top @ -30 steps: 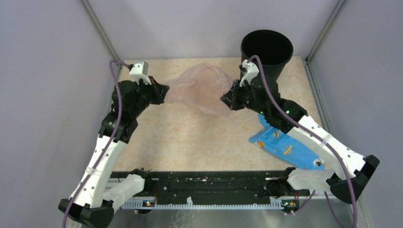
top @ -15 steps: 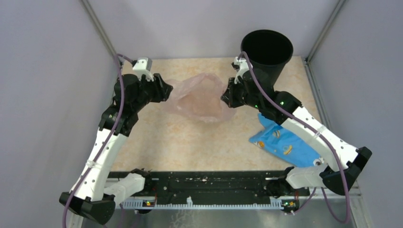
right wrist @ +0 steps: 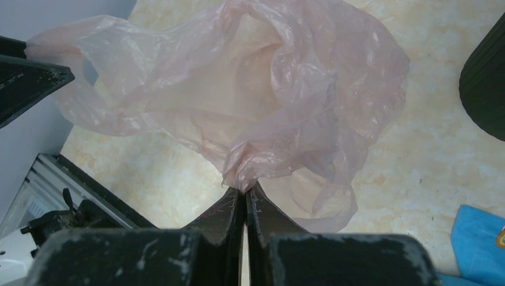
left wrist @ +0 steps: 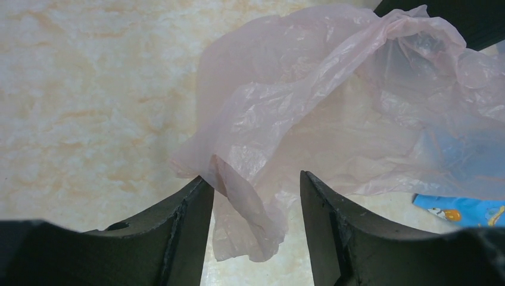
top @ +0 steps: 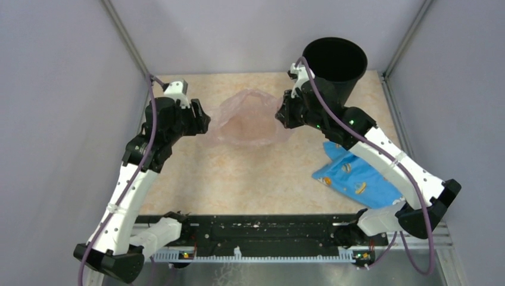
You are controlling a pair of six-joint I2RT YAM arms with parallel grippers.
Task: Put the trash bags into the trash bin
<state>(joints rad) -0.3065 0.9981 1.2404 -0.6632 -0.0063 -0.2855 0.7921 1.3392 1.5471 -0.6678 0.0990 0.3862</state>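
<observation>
Trash bag (top: 247, 122): crinkly translucent pink film.
Left gripper (left wrist: 256, 182): jaws apart, film drooping between.
Right gripper (right wrist: 244, 193): clamped on bunched film.

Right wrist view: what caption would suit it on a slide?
Right pincer shut on a crinkly translucent pale-pink plastic bag over a beige marbled tabletop.

You have a beige marbled worktop (top: 238, 173). A round black plastic bin (top: 355, 80) stands at its far right corner. A flat blue printed packet (top: 357, 182) lies by the right edge. A translucent pale-pink plastic film bag (top: 247, 122) sags over the far middle; whether it touches down is unclear.
</observation>
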